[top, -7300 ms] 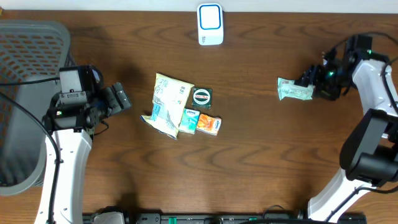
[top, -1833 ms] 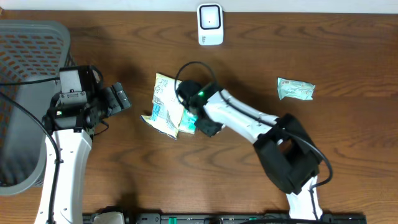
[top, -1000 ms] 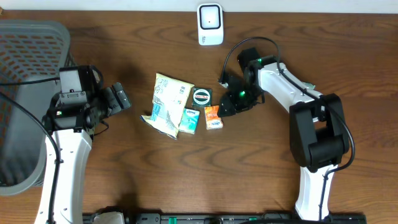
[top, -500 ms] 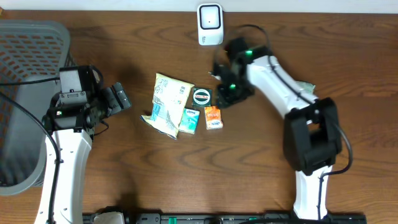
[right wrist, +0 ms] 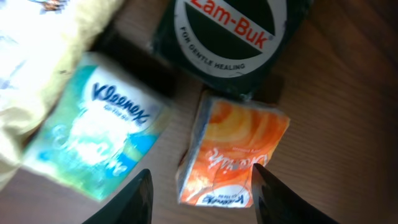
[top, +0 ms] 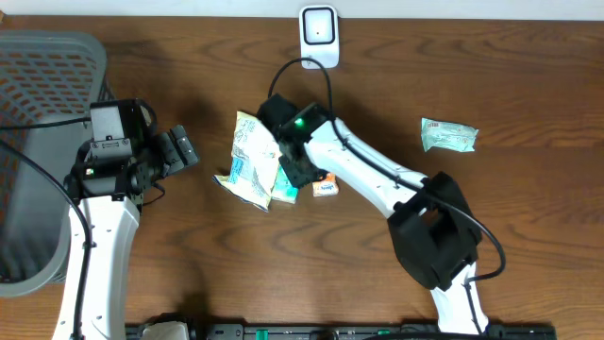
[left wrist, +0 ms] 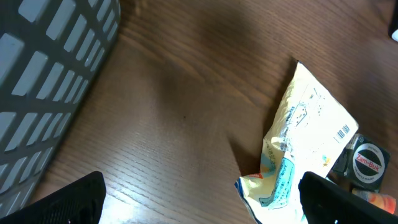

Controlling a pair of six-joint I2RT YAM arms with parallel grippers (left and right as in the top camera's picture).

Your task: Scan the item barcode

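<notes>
Right arm (top: 368,175) swung back over the pile. Right fingers (right wrist: 140,199) spread, straddling orange packet (right wrist: 233,152), which lies flat on counter (top: 528,236), print readable, beside Kleenex pack (right wrist: 102,143) and Zam-Buk tin (right wrist: 230,37). Left fingers (left wrist: 68,202) spread wide.

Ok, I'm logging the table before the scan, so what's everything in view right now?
scanner: 1, white and blue, far edge, centre
basket: 1, grey, far left
snack bag: 1, pale yellow, mid-table
tissue pack: 1, blue-green, against the bag's right side
tin: 1, dark green, beside the sachet
sachet: 1, orange, right of the tissue pack
packet: 1, pale green, alone on the right
table: 1, brown wood
left gripper: 1, black, open, near the basket
right gripper: 1, black, open, over the sachet
</notes>
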